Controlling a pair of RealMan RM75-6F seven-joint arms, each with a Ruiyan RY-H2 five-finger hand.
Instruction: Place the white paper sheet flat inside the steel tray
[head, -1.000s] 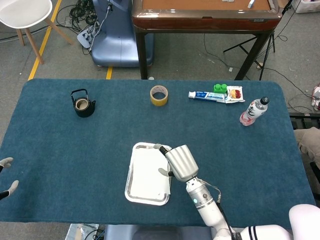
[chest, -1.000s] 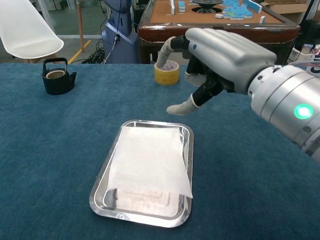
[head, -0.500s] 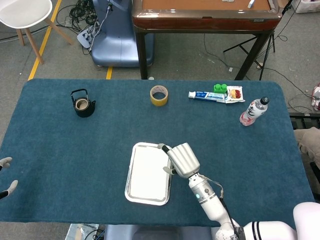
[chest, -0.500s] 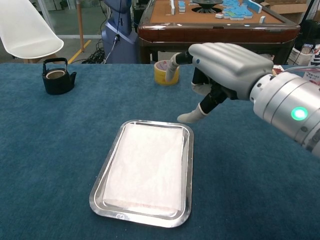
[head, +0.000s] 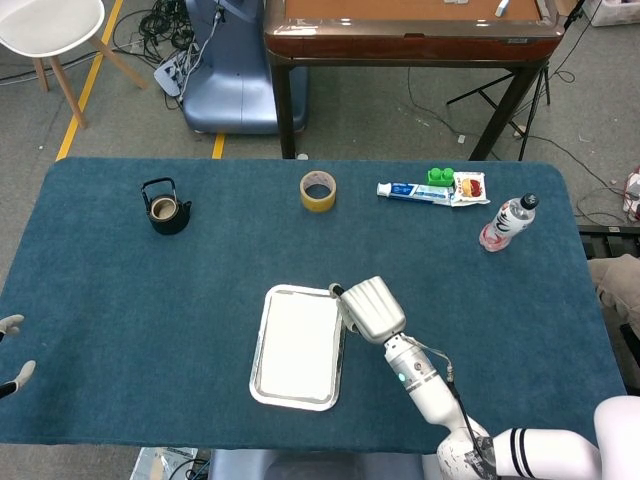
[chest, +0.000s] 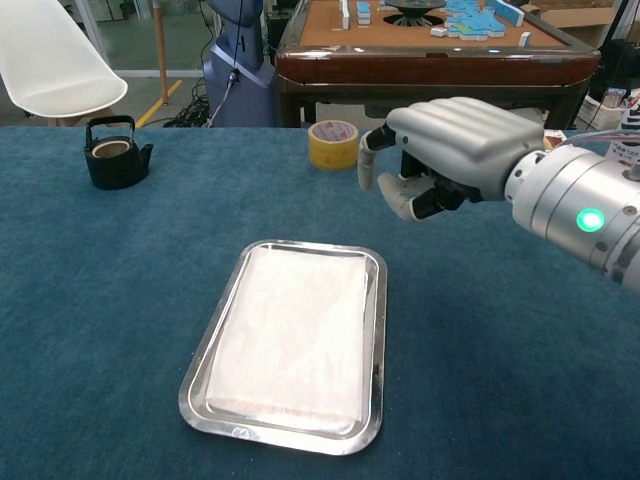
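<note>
Chest view shows the white paper sheet (chest: 290, 340) lying flat inside the shallow rectangular steel tray (chest: 378, 340), its edges sitting within the raised rim and no corner visibly hanging over. The tray rests on the dark teal carpeted surface (chest: 110, 300).

The right hand (chest: 445, 155) hovers above the surface just beyond the tray's far right corner, touching neither tray nor paper. Its fingers (chest: 368, 165) are curled inward and hold nothing. In the head view the same right hand (head: 372, 310) sits beside the tray's right edge, clear of the sheet (head: 297, 345).

The left hand (head: 12, 352) shows only at the far left edge of the head view, well apart from the tray; just its fingertips are visible, spread apart and empty.

Judging from how things lie, the placing looks done: the sheet is in the tray and appears flat. What may remain is only for the right arm to pull clear, and perhaps a check that the paper's near edge is fully settled, which the pictures cannot confirm.
</note>
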